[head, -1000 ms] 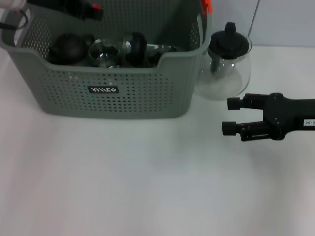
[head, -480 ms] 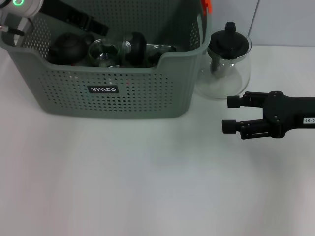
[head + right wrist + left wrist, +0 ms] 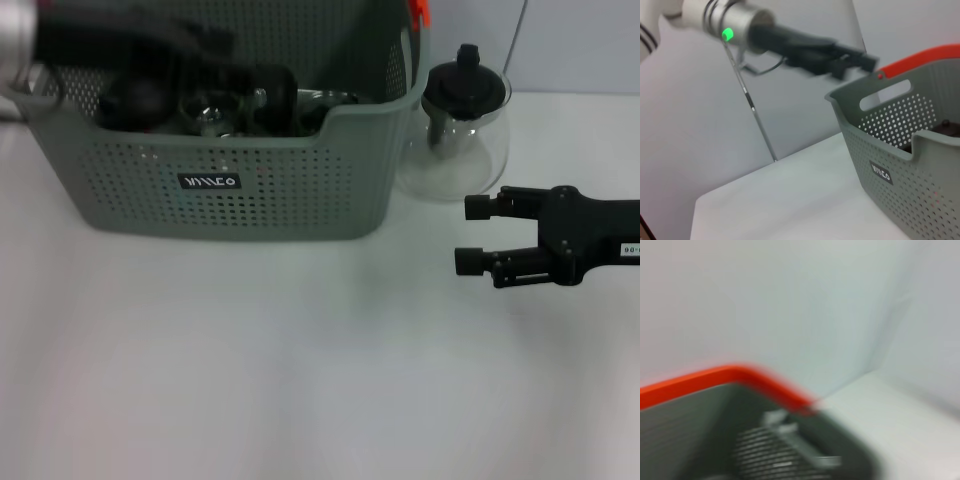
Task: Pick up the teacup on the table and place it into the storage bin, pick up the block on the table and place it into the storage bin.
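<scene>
Nearest me the white table (image 3: 300,380) is bare; I see no teacup or block lying loose on it. At about three o'clock my right gripper (image 3: 468,235) hangs well above the table, fingers spread apart and empty, pointing toward the storage bin (image 3: 230,185). Beyond it, at one o'clock, stands a glass teapot (image 3: 462,125), just beside the bin's right wall. The bin sits at eleven o'clock with dark and glass pieces inside. My left gripper (image 3: 850,59) is over the bin's far left rim; its fingers are opening wide. I judge this a drop-off stage; next I'd clear that arm upward.
</scene>
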Motion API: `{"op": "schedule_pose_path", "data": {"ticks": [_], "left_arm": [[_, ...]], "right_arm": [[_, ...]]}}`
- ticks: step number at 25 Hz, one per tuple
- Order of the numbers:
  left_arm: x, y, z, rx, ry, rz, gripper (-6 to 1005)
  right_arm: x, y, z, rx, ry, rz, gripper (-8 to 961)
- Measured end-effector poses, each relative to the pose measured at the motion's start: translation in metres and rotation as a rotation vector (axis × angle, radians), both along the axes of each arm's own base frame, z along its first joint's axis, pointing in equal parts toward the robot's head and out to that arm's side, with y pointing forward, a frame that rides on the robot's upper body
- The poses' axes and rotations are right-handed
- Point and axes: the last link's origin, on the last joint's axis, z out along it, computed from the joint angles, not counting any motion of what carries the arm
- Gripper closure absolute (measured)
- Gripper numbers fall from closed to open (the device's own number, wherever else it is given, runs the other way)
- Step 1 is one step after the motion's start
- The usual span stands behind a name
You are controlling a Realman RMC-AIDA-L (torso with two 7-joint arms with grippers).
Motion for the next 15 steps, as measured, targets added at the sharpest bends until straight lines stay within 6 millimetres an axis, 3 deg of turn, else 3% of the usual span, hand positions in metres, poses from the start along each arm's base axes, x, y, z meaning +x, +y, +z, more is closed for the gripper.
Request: {"op": "schedule_pose_path", "data": {"ticks": [5,8,9,15], "left_arm": [[-0.036,-0.051,-0.016,-0.147,-0.183,-0.203,150],[-0.069,-0.073,-0.041,-0.190,-0.216,-0.203,150],[-0.069,-0.073,-0.041,-0.190,-0.216,-0.203,150],[-0.113,-0.082,-0.080,-0.128,-0.148,-0.107,150]], "right_arm": [[-0.003,-0.001,-0.002,0.001,-0.003,0.043,9],[-0.009,0.000,-0.006,0.000,-0.003,0.086,9],[-0.011,0.000,-0.008,-0.002,-0.005,0.100,9],[-0.024,0.007,-0.036,-0.031,-0.069,0.146,9]]}}
